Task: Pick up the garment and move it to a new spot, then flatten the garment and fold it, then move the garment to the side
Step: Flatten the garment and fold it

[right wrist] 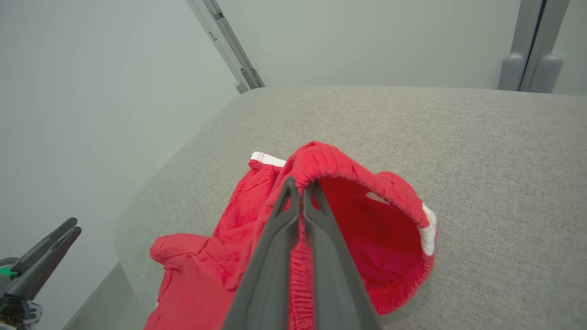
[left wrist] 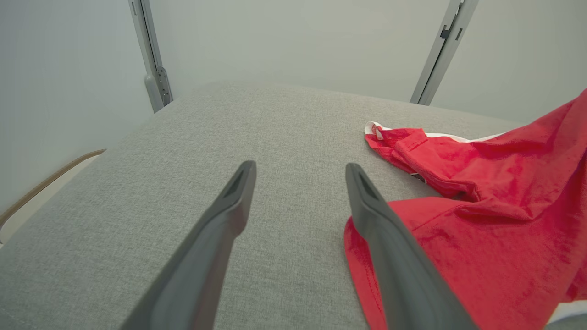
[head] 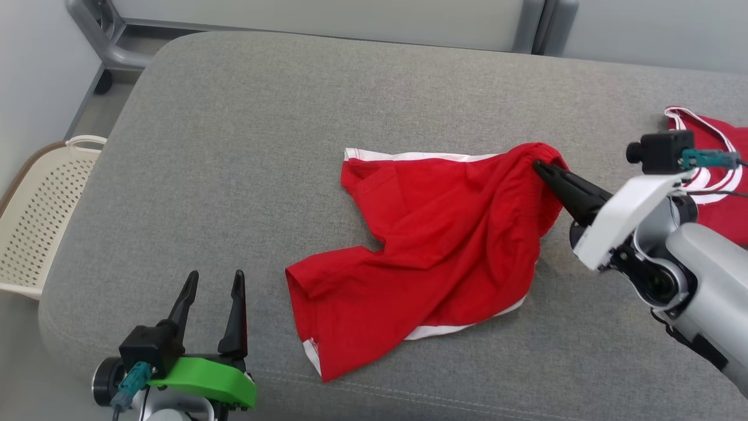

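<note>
The garment [head: 432, 245] is a pair of red shorts with white trim, lying crumpled in the middle of the grey cushioned surface [head: 245, 134]. My right gripper [head: 540, 168] is shut on its elastic waistband at the right end, lifting that edge slightly. In the right wrist view the closed fingers pinch the gathered waistband [right wrist: 316, 165], and the shorts' opening gapes to the right. My left gripper [head: 213, 280] stands open near the front left edge, empty, a little left of the garment's near leg. In the left wrist view the red cloth [left wrist: 481, 220] lies just right of the right finger [left wrist: 380, 229].
A second red and white garment [head: 710, 169] lies at the far right, behind my right wrist. A cream perforated basket [head: 41, 216] stands on the floor left of the surface. Grey metal frame posts [head: 111, 41] rise behind the far edge.
</note>
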Controlling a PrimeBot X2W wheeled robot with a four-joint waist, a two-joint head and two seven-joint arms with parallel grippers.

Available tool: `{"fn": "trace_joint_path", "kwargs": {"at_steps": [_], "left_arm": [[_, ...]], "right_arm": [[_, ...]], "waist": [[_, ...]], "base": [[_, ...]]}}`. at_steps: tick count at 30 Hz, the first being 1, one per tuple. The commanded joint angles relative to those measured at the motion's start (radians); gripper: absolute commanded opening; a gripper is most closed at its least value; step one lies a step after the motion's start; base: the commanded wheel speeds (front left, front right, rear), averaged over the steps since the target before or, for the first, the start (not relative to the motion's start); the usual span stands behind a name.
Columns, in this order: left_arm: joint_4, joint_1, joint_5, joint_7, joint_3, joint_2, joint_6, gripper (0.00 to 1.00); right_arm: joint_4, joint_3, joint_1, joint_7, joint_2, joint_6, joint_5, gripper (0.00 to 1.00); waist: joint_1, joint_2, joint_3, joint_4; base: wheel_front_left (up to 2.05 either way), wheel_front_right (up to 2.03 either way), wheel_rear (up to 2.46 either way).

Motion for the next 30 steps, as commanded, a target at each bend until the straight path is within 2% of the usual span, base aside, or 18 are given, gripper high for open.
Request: {"fn": "trace_joint_path", "kwargs": {"at_steps": [1, 4, 5, 13, 19, 25, 26, 28, 30], "left_arm": [[0.002, -0.02, 0.001, -0.003, -0.005, -0.001, -0.002, 1.0], [0.007, -0.035, -0.002, -0.003, -0.018, -0.002, -0.002, 1.0], [0.007, -0.035, -0.002, -0.003, -0.018, -0.002, -0.002, 1.0], [0.019, -0.074, -0.014, -0.003, -0.054, -0.006, -0.003, 1.0], [0.024, -0.088, -0.021, -0.003, -0.079, -0.01, -0.002, 1.0], [0.032, -0.104, -0.025, -0.003, -0.096, -0.012, -0.003, 1.0], [0.033, -0.104, -0.025, -0.003, -0.097, -0.013, -0.002, 1.0], [0.036, -0.104, -0.026, -0.003, -0.096, -0.013, -0.003, 1.0], [0.038, -0.1, -0.024, -0.003, -0.09, -0.013, -0.002, 1.0]], "right_arm": [[0.037, -0.008, -0.035, 0.016, 0.028, 0.0, -0.009, 0.0], [0.14, -0.011, -0.104, 0.048, 0.091, 0.0, -0.031, 0.0], [0.14, -0.011, -0.104, 0.048, 0.091, 0.0, -0.031, 0.0], [0.446, 0.025, -0.26, 0.081, 0.229, 0.0, -0.088, 0.0], [0.636, 0.067, -0.319, 0.047, 0.282, 0.0, -0.129, 0.0], [0.789, 0.105, -0.349, -0.031, 0.334, 0.0, -0.165, 0.0], [0.802, 0.111, -0.35, -0.033, 0.336, 0.0, -0.166, 0.15], [0.815, 0.126, -0.355, -0.042, 0.337, 0.0, -0.173, 1.0], [0.808, 0.141, -0.352, -0.052, 0.341, 0.0, -0.174, 1.0]], "waist": [[0.0, -0.0001, 0.013, 0.008], [0.0, -0.0001, 0.029, 0.023], [0.0, -0.0001, 0.029, 0.023], [0.0, -0.0001, 0.064, 0.081], [0.0, -0.0001, 0.08, 0.122], [0.0, -0.0001, 0.087, 0.139], [0.0, -0.0001, 0.086, 0.138], [0.0, -0.0001, 0.081, 0.133], [0.0, -0.0001, 0.073, 0.123]], "base": [[0.0, 0.0, 0.0], [0.0, 0.0, 0.0], [0.0, 0.0, 0.0], [0.0, 0.0, 0.0], [0.0, 0.0, 0.0], [0.0, 0.0, 0.0], [0.0, 0.0, 0.0], [0.0, 0.0, 0.0], [0.0, 0.0, 0.0]]}}
